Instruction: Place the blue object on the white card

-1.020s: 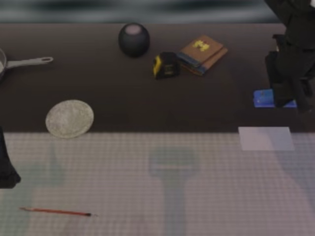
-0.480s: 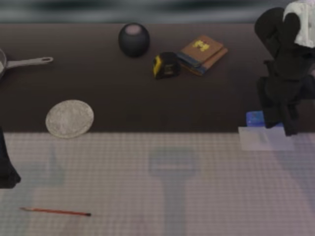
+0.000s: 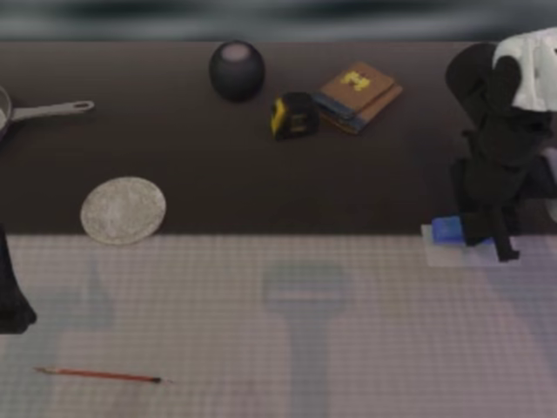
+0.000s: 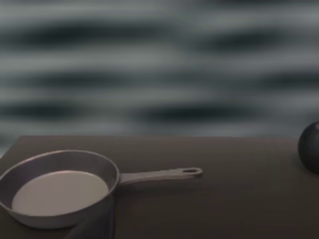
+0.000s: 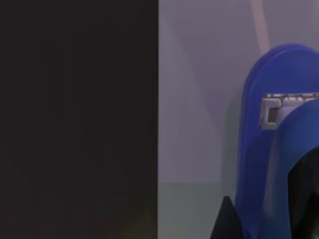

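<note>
Placing step in hand: right gripper (image 3: pixel 489 237) at the table's 3 o'clock, clamped on the blue object (image 3: pixel 447 229), holding it over the card (image 3: pixel 435 251). Next, by judgement: lower flat, release. Left gripper (image 3: pixel 12 305) parked at 8 o'clock, jaws unreadable.

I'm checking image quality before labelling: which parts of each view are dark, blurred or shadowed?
Top view: soft arm shadows fall on the pale mat, and the right tool hides most of the blue object and white card. Left wrist view: background blurred into streaks, pan clear. Right wrist view: one half is dark.
</note>
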Robot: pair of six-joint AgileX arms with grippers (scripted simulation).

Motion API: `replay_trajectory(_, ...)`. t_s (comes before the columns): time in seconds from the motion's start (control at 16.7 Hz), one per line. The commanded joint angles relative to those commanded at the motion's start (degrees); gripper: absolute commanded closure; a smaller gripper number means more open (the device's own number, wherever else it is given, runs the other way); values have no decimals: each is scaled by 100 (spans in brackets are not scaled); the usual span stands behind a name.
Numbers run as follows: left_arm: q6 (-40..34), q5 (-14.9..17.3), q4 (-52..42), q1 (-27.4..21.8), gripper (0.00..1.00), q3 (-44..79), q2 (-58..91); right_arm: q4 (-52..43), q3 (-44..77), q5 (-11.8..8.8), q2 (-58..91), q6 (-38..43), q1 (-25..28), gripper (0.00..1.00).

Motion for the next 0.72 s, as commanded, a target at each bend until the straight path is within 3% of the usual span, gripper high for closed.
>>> replay_trajectory(0.72,0,0,0,0,0,0,0,0,0,0,0,0,0,10)
